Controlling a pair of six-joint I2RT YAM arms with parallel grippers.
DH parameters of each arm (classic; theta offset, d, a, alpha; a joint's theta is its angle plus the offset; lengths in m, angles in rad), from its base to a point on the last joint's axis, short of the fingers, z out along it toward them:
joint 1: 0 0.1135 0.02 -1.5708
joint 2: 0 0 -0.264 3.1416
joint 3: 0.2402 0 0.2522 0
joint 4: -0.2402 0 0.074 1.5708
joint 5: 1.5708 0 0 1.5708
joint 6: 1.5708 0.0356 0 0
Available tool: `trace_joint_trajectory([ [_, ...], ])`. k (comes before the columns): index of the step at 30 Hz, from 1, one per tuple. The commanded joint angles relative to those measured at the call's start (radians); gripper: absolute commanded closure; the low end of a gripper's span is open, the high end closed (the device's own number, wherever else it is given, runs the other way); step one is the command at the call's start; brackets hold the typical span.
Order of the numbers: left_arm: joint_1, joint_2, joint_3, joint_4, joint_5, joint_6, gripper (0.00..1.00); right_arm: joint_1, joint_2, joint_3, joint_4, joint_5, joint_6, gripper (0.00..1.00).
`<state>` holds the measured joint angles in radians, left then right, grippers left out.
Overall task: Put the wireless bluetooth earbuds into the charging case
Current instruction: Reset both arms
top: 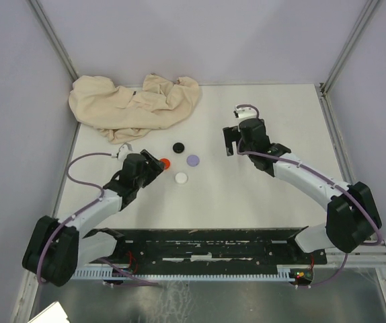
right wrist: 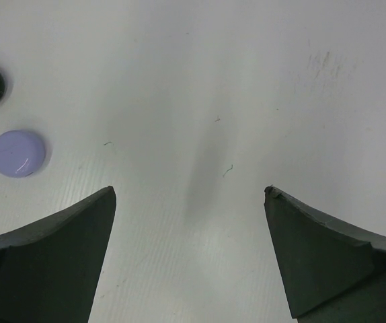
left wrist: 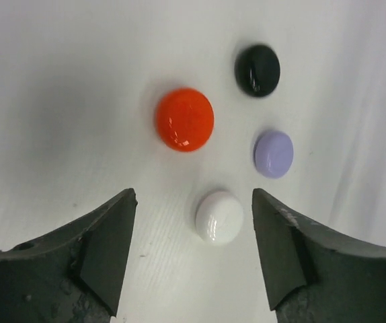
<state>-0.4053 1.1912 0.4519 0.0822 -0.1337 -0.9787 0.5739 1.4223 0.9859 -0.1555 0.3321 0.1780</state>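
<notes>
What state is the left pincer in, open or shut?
Open. In the left wrist view, the left pincer has its fingers wide apart, gripping nothing; the white disc shows through the gap.

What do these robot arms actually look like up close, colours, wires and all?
Both the left arm and the right arm are slim white tubes joined by chunky black joints. A thin purple cable loops along each one. Each ends in two dark grey, wedge-shaped jaws with a dull, slightly scuffed surface. No lettering or logos can be made out.
</notes>
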Motion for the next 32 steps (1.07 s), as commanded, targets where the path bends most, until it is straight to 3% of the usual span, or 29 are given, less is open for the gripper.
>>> trace_joint_trajectory([
  [1, 0.005, -0.149, 0.026, -0.159, -0.352, -0.033, 0.19, -0.062, -0.003, 0.076, -0.049, 0.019, 0.126, 0.01],
  [5, 0.068, -0.177, 0.042, -0.171, -0.411, -0.044, 0.12, -0.111, 0.013, 0.114, -0.131, 0.097, 0.210, 0.00],
  [11, 0.211, -0.055, 0.109, -0.118, -0.304, -0.004, 0.12, -0.134, 0.008, 0.155, -0.202, 0.305, 0.373, 0.00],
  [17, 0.337, 0.034, 0.177, -0.061, -0.212, -0.001, 0.12, -0.134, 0.078, 0.303, -0.454, 0.507, 0.523, 0.01],
  [25, 0.528, 0.067, 0.243, -0.044, -0.124, -0.007, 0.11, -0.134, 0.122, 0.349, -0.594, 0.624, 0.652, 0.00],
  [32, 0.543, 0.064, 0.221, -0.018, -0.062, -0.025, 0.11, -0.137, 0.160, 0.381, -0.658, 0.618, 0.772, 0.00],
])
